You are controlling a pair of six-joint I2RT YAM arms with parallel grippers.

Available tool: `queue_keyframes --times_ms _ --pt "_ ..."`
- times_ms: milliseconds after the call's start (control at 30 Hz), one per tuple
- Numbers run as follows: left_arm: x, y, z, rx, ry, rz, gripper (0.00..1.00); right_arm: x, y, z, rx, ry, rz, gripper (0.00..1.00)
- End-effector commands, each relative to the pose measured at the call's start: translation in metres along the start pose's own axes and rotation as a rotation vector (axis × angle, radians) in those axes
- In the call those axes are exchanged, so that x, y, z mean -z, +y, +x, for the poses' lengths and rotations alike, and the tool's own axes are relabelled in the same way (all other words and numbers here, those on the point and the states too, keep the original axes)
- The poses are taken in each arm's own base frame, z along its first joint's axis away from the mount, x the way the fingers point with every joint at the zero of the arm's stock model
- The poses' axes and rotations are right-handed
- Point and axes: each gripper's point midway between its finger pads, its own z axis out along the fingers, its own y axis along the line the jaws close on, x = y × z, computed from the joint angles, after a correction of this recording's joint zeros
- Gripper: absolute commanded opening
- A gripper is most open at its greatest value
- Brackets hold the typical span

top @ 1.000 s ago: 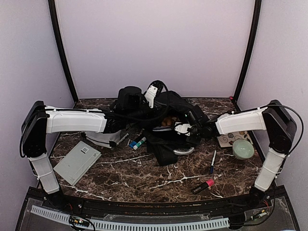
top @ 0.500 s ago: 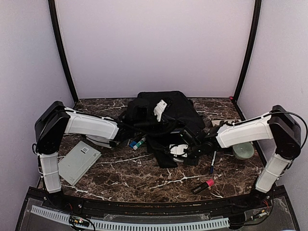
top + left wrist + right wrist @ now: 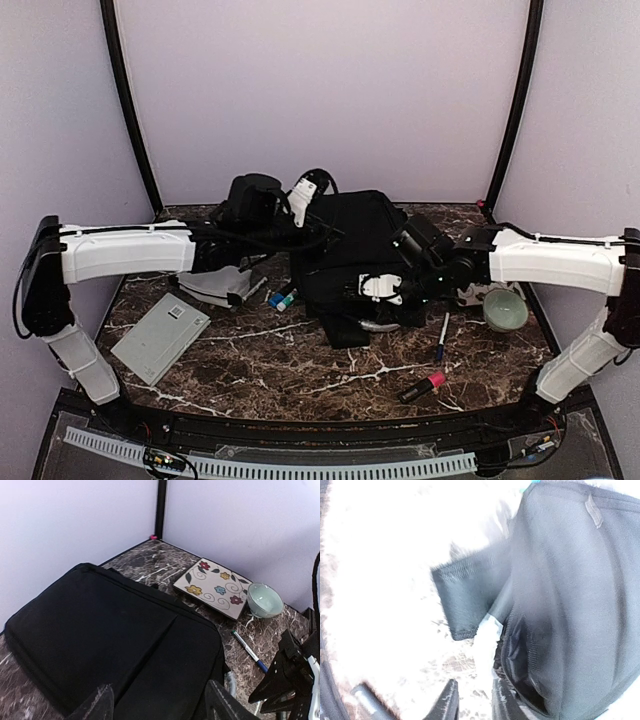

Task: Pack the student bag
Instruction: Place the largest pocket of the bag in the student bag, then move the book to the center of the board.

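The student bag (image 3: 350, 250) is a large black backpack lying flat at the middle of the table; in the left wrist view the bag (image 3: 110, 640) fills the lower left. My left gripper (image 3: 300, 205) hovers over its back left edge, and that gripper (image 3: 160, 686) is wide open and empty, the fabric below it. My right gripper (image 3: 372, 295) is at the bag's front right side. In the right wrist view this gripper (image 3: 475, 682) stands narrowly open beside the zipper edge (image 3: 510, 630), near a pale strap (image 3: 487, 640) and a black strap end (image 3: 465, 600).
A grey flat case (image 3: 160, 338) lies front left, with a grey pouch (image 3: 215, 285) and small markers (image 3: 280, 297) left of the bag. A pen (image 3: 441, 338), red marker (image 3: 422, 387), pale green bowl (image 3: 505, 310) and flowered plate (image 3: 215, 587) sit on the right.
Both grippers have gone from shut to open and the left one has let go of the bag, which has settled flat. The left arm has stretched out wider, and so has the right arm.
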Motion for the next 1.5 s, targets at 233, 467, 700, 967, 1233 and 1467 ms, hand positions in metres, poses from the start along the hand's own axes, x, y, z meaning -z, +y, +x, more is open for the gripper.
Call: queue_keyframes --times_ms 233,467,700,967,1233,1467 --pt "0.182 0.143 0.086 0.341 0.335 -0.672 0.85 0.053 0.036 -0.062 0.006 -0.227 -0.308 0.35" --pt "0.28 0.21 0.185 0.882 0.437 -0.92 0.9 0.038 0.045 -0.101 -0.061 -0.351 -0.491 0.38" --pt "0.319 0.231 0.247 1.08 0.473 -1.038 0.96 0.015 0.067 -0.098 -0.076 -0.317 -0.607 0.46" --pt "0.334 0.243 0.305 1.181 0.514 -1.105 0.96 0.009 0.07 -0.091 -0.045 -0.29 -0.568 0.46" --pt "0.322 0.234 0.323 1.225 0.574 -1.031 0.96 0.005 0.069 -0.088 -0.049 -0.28 -0.551 0.47" --pt "0.292 0.205 0.322 1.31 0.529 -0.814 0.89 0.002 0.069 -0.088 -0.055 -0.275 -0.556 0.47"
